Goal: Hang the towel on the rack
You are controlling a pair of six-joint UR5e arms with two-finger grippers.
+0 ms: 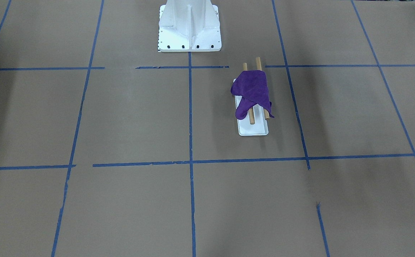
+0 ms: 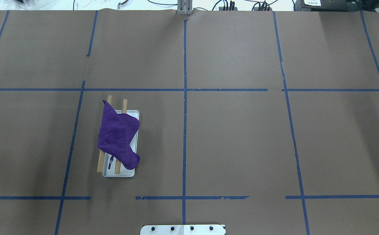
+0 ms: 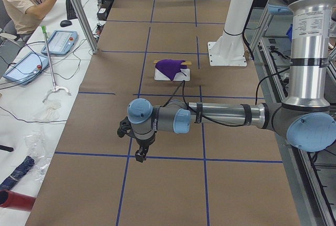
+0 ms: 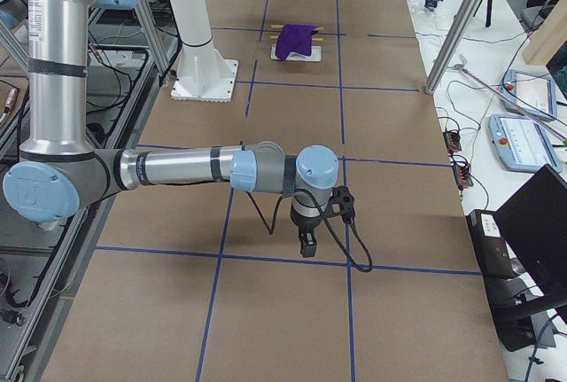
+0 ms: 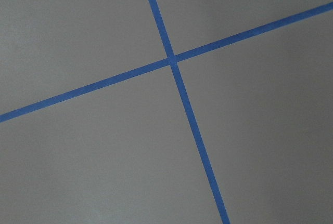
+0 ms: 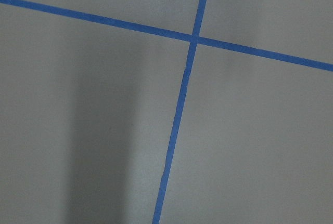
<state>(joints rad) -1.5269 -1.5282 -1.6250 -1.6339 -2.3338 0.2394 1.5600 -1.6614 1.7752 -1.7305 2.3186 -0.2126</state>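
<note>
A purple towel point(image 1: 252, 91) lies draped across both wooden dowels of the rack point(image 1: 253, 129), with one corner hanging down toward the white base. It also shows in the overhead view, towel point(image 2: 117, 133) on rack point(image 2: 126, 173), left of the centre line. My left gripper point(image 3: 140, 155) shows only in the exterior left view, far from the towel point(image 3: 170, 66), hanging over bare table. My right gripper point(image 4: 306, 247) shows only in the exterior right view, also far from the towel point(image 4: 295, 39). I cannot tell whether either is open or shut. Both wrist views show only brown paper and blue tape.
The large white bolted pedestal point(image 1: 189, 35) stands at the robot's side of the table, near the rack. Brown paper with a blue tape grid covers the table. An operator point(image 3: 26, 0), tablets and cables are beyond the table's far edge.
</note>
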